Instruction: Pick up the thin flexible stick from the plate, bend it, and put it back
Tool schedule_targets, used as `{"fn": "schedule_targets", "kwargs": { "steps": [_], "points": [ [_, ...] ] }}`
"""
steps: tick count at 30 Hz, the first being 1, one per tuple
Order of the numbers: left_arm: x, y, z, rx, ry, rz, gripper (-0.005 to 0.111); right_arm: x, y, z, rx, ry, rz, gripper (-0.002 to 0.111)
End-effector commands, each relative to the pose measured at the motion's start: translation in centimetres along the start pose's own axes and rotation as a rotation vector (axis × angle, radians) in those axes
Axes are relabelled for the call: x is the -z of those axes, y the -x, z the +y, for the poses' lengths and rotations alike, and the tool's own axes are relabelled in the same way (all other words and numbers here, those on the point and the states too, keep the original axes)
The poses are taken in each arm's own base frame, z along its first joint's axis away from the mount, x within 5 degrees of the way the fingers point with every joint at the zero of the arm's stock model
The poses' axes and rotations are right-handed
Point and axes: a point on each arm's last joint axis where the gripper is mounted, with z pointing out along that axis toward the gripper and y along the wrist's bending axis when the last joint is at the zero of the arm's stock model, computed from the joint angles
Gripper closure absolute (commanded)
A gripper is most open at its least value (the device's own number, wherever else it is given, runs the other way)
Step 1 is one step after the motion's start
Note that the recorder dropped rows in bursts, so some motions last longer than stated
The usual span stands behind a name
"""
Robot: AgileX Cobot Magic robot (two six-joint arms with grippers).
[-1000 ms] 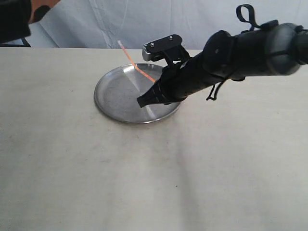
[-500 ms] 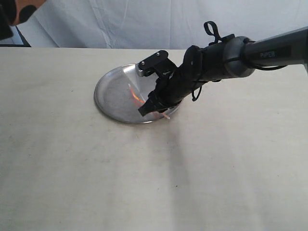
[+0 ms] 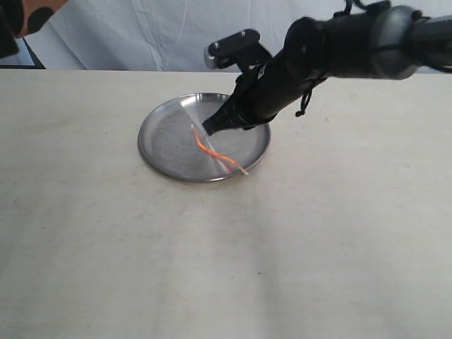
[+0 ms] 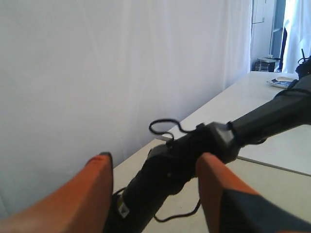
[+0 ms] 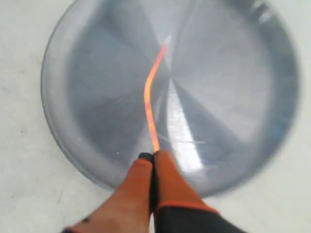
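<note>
Right gripper [image 3: 210, 128] is pulling up and away from the plate [image 3: 152, 141], fingers pressed together and empty, the kinked thin flexible stick [image 3: 212, 150] lying near-right in it, so put-back looks done; next is retracting clear.

I'm running this from afar, in what looks like a robotics lab: a plain pale table [image 3: 99, 254], white sheeting [image 3: 162, 35] hung at twelve o'clock, and a black robot arm [image 3: 339, 46] working at two o'clock.
</note>
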Motion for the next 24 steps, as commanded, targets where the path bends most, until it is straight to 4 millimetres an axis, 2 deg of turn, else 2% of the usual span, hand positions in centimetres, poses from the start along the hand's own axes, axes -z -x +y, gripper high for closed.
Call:
{"fn": "schedule_targets", "kwargs": {
  "steps": [1, 5, 8, 11, 14, 16, 20, 24],
  "points": [
    [0.1, -0.1, 0.0, 0.006, 0.012, -0.003, 0.055, 6.2, 0.9, -0.9, -0.024, -0.140, 0.013, 0.109],
    [0.1, -0.1, 0.0, 0.006, 0.012, -0.003, 0.055, 11.7, 0.8, -1.5, 0.005, -0.267, 0.037, 0.109],
    [0.1, -0.1, 0.0, 0.006, 0.012, -0.003, 0.055, 15.6, 0.0, -1.3, 0.009, -0.310, 0.033, 0.109],
    [0.1, -0.1, 0.0, 0.006, 0.012, -0.003, 0.055, 19.3, -1.7, -0.6, -0.007, -0.310, -0.007, 0.109],
    [0.1, -0.1, 0.0, 0.006, 0.012, -0.003, 0.055, 23.0, -4.3, 0.4, -0.052, -0.285, -0.055, 0.109],
    [0.1, -0.1, 0.0, 0.006, 0.012, -0.003, 0.055, 24.7, -6.3, 1.5, -0.109, -0.213, -0.080, 0.109],
    [0.1, -0.1, 0.0, 0.006, 0.012, -0.003, 0.055, 27.6, -10.3, 3.7, -0.213, -0.053, 0.037, 0.109],
    [0.1, -0.1, 0.0, 0.006, 0.012, -0.003, 0.055, 29.8, -11.9, 5.0, -0.231, 0.037, 0.031, 0.109]
  ]
}}
